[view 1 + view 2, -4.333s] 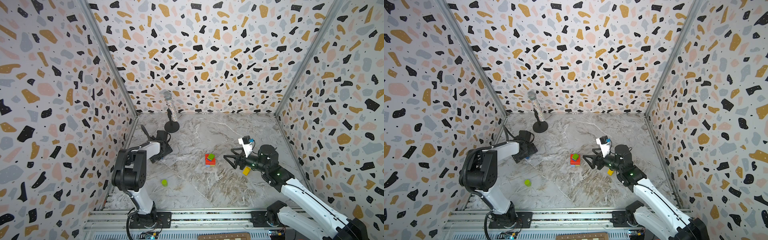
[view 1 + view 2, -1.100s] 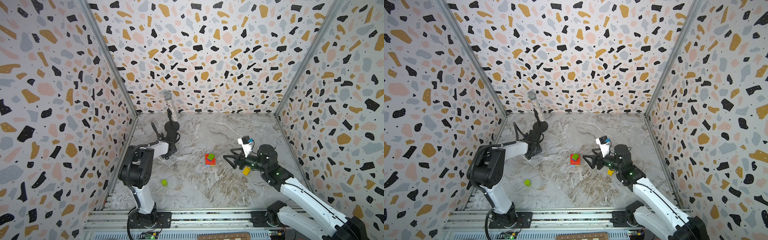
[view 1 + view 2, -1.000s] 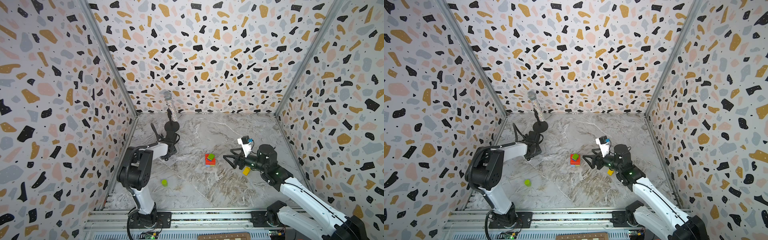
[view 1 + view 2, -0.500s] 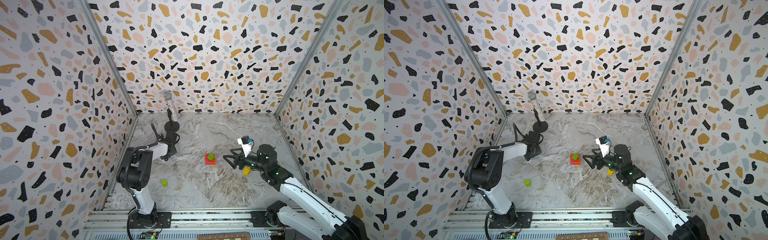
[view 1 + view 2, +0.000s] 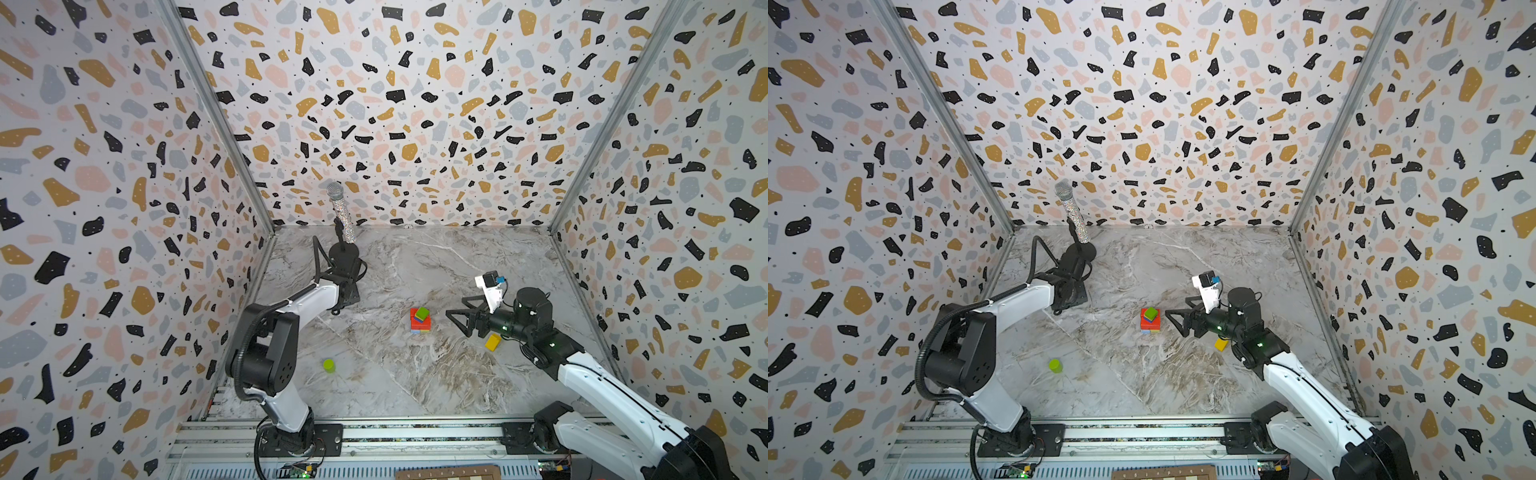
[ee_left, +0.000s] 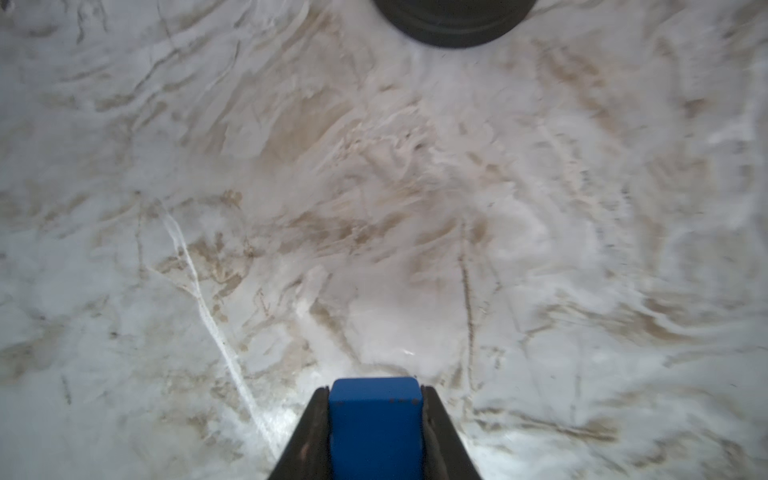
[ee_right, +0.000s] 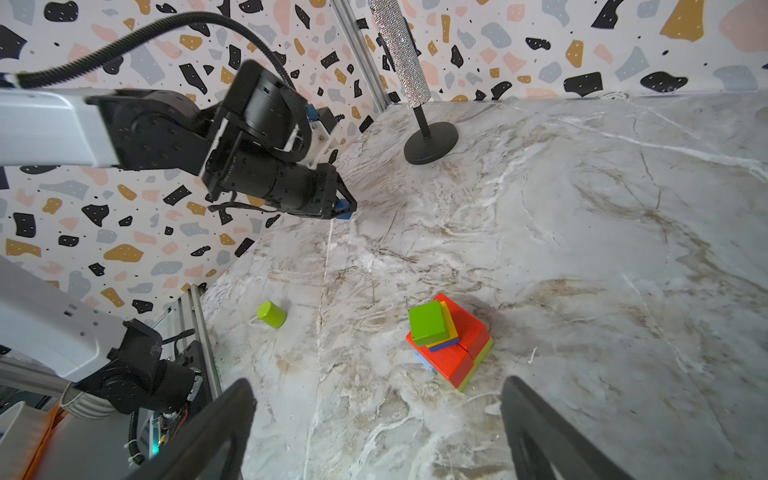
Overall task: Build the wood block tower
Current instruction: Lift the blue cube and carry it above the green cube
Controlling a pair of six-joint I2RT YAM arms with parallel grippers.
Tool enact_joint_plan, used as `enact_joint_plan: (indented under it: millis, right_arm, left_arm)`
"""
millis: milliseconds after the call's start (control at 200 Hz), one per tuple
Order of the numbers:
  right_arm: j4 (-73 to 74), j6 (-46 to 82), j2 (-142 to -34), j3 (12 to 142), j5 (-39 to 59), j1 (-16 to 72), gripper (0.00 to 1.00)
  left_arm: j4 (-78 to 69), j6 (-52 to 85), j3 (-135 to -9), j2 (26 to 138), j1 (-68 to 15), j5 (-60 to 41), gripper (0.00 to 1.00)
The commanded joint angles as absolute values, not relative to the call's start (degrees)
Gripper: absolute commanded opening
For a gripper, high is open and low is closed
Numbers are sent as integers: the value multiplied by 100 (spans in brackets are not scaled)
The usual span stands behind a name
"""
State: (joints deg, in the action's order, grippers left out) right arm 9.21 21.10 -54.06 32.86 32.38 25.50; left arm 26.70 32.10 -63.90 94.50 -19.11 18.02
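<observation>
The tower of painted wood blocks (image 5: 420, 321) stands in the middle of the marble-patterned table (image 5: 415, 395) in both top views, unfinished. The right gripper (image 5: 457, 322) waits just beside it, empty, its jaws spread wider than a moment ago. The left arm has moved from the side wall to the black round microphone stand base (image 5: 344, 255).

In the left wrist view, the left gripper (image 6: 376, 390) has just clenched on a dark-blue wood block (image 6: 376, 424), which I judge to be the next piece.

The right wrist view shows that block well apart from the tower.
</observation>
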Motion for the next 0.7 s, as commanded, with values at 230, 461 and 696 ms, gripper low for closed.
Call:
enact_joint_plan:
  millis: [230,461,696]
  right_arm:
    - [1246,2461,-5379,3200,3630,2105,99]
    - [1300,2653,-5344,3106,3676,1708,99]
    - [1520,2813,-5461,2972,3911,1407,99]
  left_arm:
    - [3592,2600,-7417,9103,-2793,1775,17]
    - [3955,2425,-7962,9237,-3410,1747,17]
    - [4024,1939,-8281,9433,-3925,1501,18]
